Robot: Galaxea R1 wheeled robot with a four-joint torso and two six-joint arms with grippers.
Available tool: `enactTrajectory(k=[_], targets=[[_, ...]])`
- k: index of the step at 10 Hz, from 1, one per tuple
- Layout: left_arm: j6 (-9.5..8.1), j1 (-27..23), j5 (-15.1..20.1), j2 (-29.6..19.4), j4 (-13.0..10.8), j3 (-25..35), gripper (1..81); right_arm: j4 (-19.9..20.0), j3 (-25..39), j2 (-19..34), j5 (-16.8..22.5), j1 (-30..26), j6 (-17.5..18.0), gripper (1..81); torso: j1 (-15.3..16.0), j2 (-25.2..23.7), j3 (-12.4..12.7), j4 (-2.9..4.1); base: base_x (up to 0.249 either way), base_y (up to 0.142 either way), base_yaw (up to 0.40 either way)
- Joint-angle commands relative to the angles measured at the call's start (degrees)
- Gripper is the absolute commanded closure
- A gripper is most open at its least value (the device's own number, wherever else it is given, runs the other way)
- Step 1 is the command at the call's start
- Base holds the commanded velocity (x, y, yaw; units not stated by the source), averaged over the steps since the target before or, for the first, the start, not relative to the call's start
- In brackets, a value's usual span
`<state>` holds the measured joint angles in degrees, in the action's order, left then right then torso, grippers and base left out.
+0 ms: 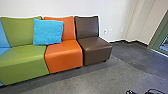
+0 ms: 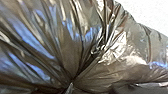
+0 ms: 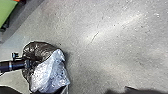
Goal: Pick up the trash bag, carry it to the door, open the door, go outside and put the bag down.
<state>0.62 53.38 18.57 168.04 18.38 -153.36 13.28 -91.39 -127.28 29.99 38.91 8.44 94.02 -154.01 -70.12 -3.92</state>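
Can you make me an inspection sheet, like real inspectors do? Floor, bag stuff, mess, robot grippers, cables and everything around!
Surface: grey floor, darker toward the right of the head view; a thin dark line marks it in the right wrist view.
Job's things: trash bag, dark, shiny and gathered into folds.
Clutter: blue cushion, leaning where the green seat and orange seat meet.
Grippers: left arm reaches the bag; right, cannot tell.
Cables: thin black loops at the head view's bottom edge; cannot tell if they are cables.
Surroundings: brown seat beside the orange one, pale wall, green frame; cannot tell if it is the door's.
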Motion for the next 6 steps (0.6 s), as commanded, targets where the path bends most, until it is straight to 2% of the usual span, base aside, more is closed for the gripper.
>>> enactTrajectory(k=[1, 2, 3, 6], targets=[[-0.71, -0.4, 8.2, 0.4, 0.4, -0.4, 1.0, 1.5, 1.7, 2.3, 2.7, -6.6, 0.1, 1.0, 0.0, 0.0, 0.0, 0.0, 0.0, 0.0, 0.0], [-0.71, -0.4, 8.2, 0.3, 0.4, -0.4, 1.0, 1.4, 1.7, 2.3, 2.7, -6.6, 0.1, 1.0, 0.0, 0.0, 0.0, 0.0, 0.0, 0.0, 0.0], [-0.71, -0.4, 8.2, 0.2, 0.4, -0.4, 81.1, 1.5, 1.7, 2.4, 2.7, -6.7, 0.1, 1.0, 0.0, 0.0, 0.0, 0.0, 0.0, 0.0, 0.0], [-0.09, -0.4, 8.2, 0.0, 0.3, -0.4, 81.1, 1.5, 1.8, 2.4, 2.7, -6.6, 0.1, 1.0, 0.0, 0.0, 0.0, 0.0, 0.0, 0.0, 0.0]])
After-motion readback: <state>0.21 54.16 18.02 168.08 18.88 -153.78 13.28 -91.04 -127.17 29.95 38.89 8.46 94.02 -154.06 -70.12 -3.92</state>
